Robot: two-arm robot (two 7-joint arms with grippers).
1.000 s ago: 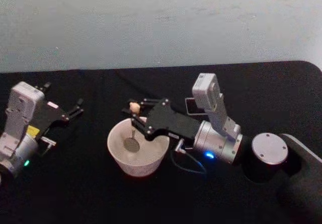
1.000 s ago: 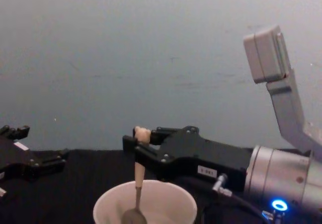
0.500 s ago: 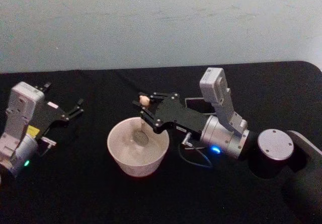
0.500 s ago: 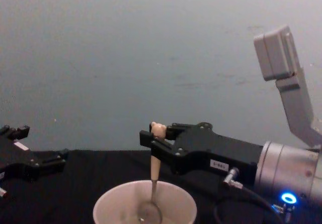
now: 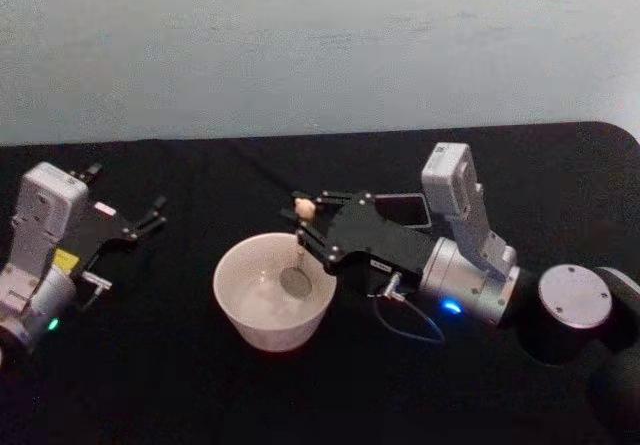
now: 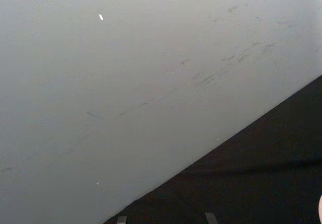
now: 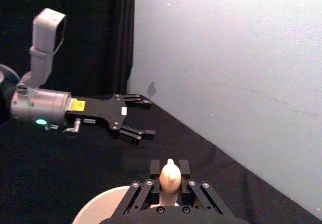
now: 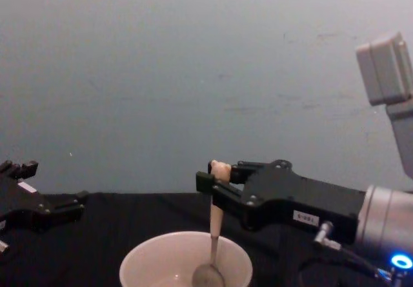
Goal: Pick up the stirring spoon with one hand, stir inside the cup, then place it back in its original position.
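Gripping stirring spoon point(image 8: 215, 221) upright in cup point(image 8: 134, 261), right end effector point(image 8: 211, 178) horizontal; left end effector point(image 7: 147, 117) open aside.

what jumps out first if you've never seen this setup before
The right end effector, at the scene's middle, is shut on a bear-topped spoon standing almost upright with its bowl down inside the wide cream cup. The left end effector hangs open off to the left, apart from both.
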